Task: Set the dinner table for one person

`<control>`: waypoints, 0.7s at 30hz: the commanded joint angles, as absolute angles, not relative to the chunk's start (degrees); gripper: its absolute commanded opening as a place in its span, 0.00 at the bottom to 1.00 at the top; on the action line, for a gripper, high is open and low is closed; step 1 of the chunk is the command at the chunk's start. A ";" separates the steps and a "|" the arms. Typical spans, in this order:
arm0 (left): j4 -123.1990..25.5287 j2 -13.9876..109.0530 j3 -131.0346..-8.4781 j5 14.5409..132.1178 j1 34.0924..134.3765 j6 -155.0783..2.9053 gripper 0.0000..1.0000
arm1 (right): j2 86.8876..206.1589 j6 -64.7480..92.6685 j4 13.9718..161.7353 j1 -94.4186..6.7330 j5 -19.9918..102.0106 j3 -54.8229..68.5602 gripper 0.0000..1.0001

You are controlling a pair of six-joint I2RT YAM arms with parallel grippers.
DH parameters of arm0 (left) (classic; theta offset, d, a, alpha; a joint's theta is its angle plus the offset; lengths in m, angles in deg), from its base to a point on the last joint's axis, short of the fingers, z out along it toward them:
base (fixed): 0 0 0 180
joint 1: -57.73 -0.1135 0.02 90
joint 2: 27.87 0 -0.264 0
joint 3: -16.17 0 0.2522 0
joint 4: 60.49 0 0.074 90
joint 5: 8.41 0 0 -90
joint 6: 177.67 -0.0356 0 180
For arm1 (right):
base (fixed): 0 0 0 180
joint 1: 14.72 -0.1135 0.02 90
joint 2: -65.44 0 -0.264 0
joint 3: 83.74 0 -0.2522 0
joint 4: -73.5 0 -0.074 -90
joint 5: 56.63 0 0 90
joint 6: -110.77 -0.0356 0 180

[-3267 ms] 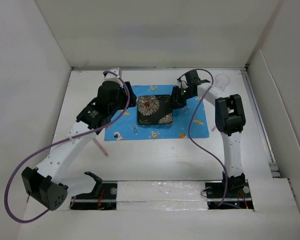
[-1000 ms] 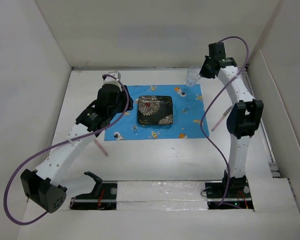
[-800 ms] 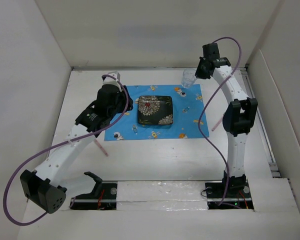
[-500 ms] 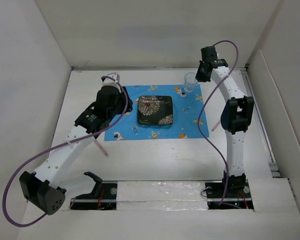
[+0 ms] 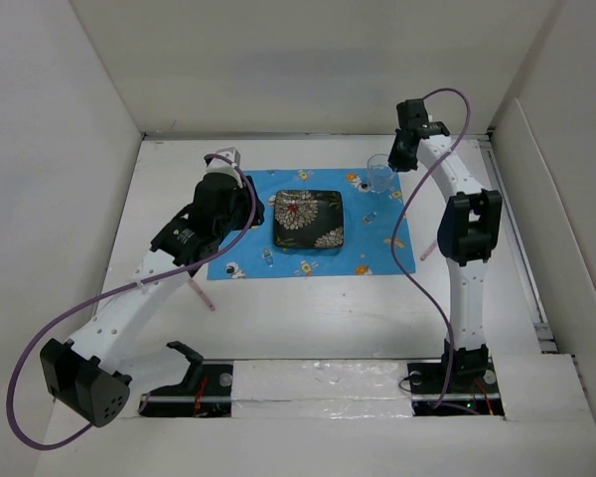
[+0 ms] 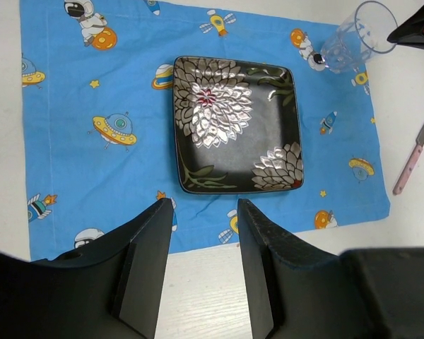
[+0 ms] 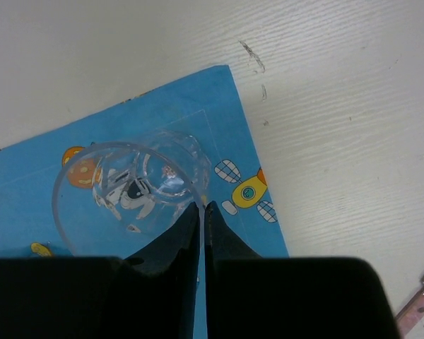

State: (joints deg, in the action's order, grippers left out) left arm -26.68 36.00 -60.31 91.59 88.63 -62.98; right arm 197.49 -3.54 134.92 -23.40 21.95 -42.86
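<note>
The white dinner table (image 5: 308, 318) carries a blue cartoon placemat (image 5: 372, 248) with a black floral square plate (image 5: 308, 219) on its middle. My right gripper (image 5: 395, 159) is shut on the rim of a clear glass (image 5: 379, 175), holding it upright low over the placemat's far right corner. In the right wrist view the fingertips (image 7: 201, 206) pinch the glass (image 7: 127, 187) wall. My left gripper (image 5: 246, 207) hovers open and empty over the placemat's left side. In the left wrist view its jaws (image 6: 201, 205) stand apart in front of the plate (image 6: 233, 134).
A pink-handled knife (image 5: 429, 243) lies on the table just right of the placemat and also shows in the left wrist view (image 6: 412, 157). Another pink utensil (image 5: 201, 291) lies near the placemat's near left corner. White walls border the table.
My right gripper carried the glass from the far right of the table leftward to the placemat's far right corner. The left arm barely moved.
</note>
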 commanded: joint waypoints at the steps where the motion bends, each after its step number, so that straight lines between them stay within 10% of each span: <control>1: -28.54 35.32 -59.81 91.08 88.58 -64.02 0.39 | 197.28 -4.88 134.28 -23.15 21.85 -43.44 0.16; 5: -28.63 35.06 -59.64 90.73 88.58 -64.20 0.39 | 196.14 -5.15 134.28 -22.63 23.26 -43.71 0.46; 10: -28.71 34.70 -60.08 90.29 88.58 -64.73 0.39 | 190.96 -6.64 134.01 -20.17 24.67 -42.92 0.57; 12: -28.89 34.62 -60.43 89.77 88.58 -64.90 0.39 | 187.81 -7.61 132.80 -19.03 24.14 -40.47 0.51; 15: -29.33 34.35 -60.43 89.15 88.58 -65.34 0.38 | 177.53 -9.19 124.48 -16.66 21.60 -25.29 0.03; 21: -30.38 32.86 -58.68 87.31 88.58 -65.69 0.02 | 164.50 -11.39 119.78 -11.38 23.79 0.65 0.00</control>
